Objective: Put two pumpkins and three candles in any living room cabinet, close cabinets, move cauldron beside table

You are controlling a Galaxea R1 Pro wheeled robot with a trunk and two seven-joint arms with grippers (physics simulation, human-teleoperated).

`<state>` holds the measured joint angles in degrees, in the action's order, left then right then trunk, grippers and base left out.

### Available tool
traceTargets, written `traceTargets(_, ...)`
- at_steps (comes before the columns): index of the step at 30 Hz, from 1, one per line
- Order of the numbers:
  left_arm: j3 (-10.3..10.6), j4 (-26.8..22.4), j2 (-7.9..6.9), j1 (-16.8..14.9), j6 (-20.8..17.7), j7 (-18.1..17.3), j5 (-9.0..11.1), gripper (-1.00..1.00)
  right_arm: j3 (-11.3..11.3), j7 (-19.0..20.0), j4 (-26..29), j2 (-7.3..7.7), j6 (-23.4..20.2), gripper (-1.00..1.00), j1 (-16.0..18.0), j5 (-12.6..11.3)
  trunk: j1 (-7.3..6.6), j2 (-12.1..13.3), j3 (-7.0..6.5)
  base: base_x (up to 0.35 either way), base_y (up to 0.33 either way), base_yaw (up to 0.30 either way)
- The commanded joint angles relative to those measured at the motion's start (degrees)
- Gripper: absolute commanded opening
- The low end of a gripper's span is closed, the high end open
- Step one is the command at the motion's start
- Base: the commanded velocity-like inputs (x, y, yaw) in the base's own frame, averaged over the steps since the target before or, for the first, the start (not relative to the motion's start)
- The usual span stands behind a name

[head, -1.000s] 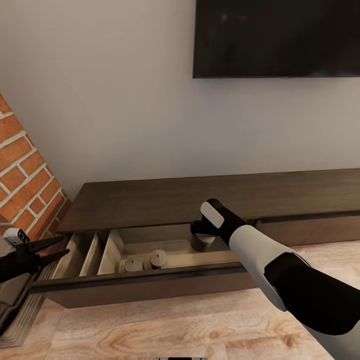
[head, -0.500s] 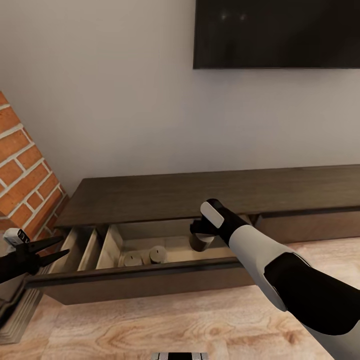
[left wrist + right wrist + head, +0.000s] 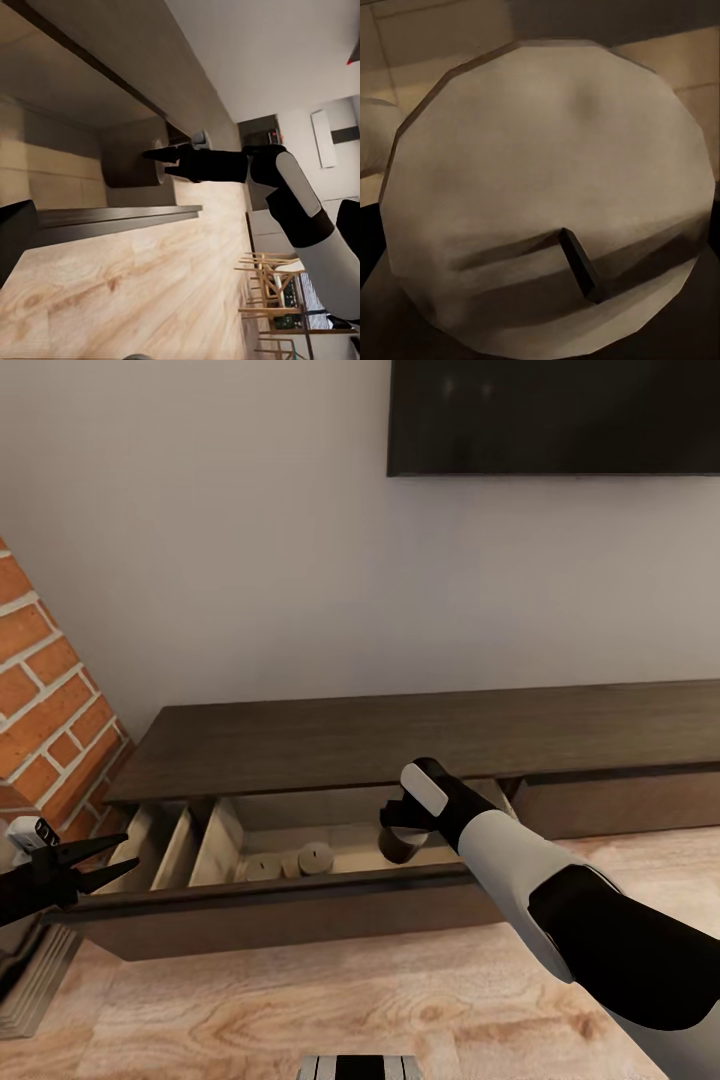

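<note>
Jaws, head view: the right gripper [image 3: 400,830] is seen pinching a candle [image 3: 403,847] from above, inside the open drawer [image 3: 280,890] of the cabinet [image 3: 400,735]; the left gripper [image 3: 105,860] is held with its jaws spread, empty, just off the drawer's end nearest the brick column [image 3: 50,700].
Other candles, head view: two more candles [image 3: 316,856] are seen standing close together on the drawer floor, well apart from the held one.
Left wrist view: the right gripper [image 3: 161,160] is shown closed against the side of the candle [image 3: 131,161], which sits within the drawer under the cabinet top; whether it rests on the floor cannot be told.
Right wrist view: the flat top of the candle [image 3: 547,202] is seen close up, with the short dark wick [image 3: 580,262] leaning off-centre.
Handling: the candle is judged light, stiff and slightly waxy-smooth; a hold across the cylinder's sides is judged best, never by the wick.
Risk: tipping on release is judged possible.
</note>
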<state>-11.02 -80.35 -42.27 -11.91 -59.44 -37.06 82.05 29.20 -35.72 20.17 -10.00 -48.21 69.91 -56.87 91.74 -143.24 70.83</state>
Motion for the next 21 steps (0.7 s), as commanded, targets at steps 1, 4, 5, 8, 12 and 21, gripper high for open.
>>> traceTargets(1,-0.04,0.02,-0.01,-0.04,-0.24,-0.28,-0.14,1.00,0.24,-0.49,0.04,0.00,-0.02,-1.00,0.05,-0.52,0.01,-0.04,0.27,0.000,0.000,0.000)
traceTargets(4,-0.05,0.02,-0.01,-0.04,-0.24,-0.29,-0.13,1.00,0.24,-0.49,0.11,0.00,0.00,-1.00,0.05,-0.48,0.01,-0.04,0.27,0.000,0.000,0.000)
traceTargets(5,-0.05,0.02,-0.01,-0.04,-0.24,-0.29,-0.13,1.00,0.24,-0.49,0.11,0.00,0.01,-1.00,0.05,-0.49,0.01,-0.04,0.27,0.000,0.000,0.000)
traceTargets(8,-0.06,0.02,-0.01,-0.04,-0.24,-0.29,-0.13,1.00,0.24,-0.49,0.13,0.00,-0.02,-1.00,0.05,-0.51,0.01,-0.04,0.27,0.000,0.000,0.000)
traceTargets(12,0.01,0.02,-0.01,-0.04,-0.24,-0.29,-0.13,1.00,0.24,-0.49,0.13,0.00,-0.02,-1.00,0.05,-0.52,0.01,-0.04,0.27,0.000,0.000,0.000)
traceTargets(21,0.02,0.02,-0.01,-0.04,-0.24,-0.29,-0.13,1.00,0.24,-0.49,0.22,0.00,0.04,-1.00,0.05,-0.52,0.01,-0.04,0.27,0.077,0.019,0.032)
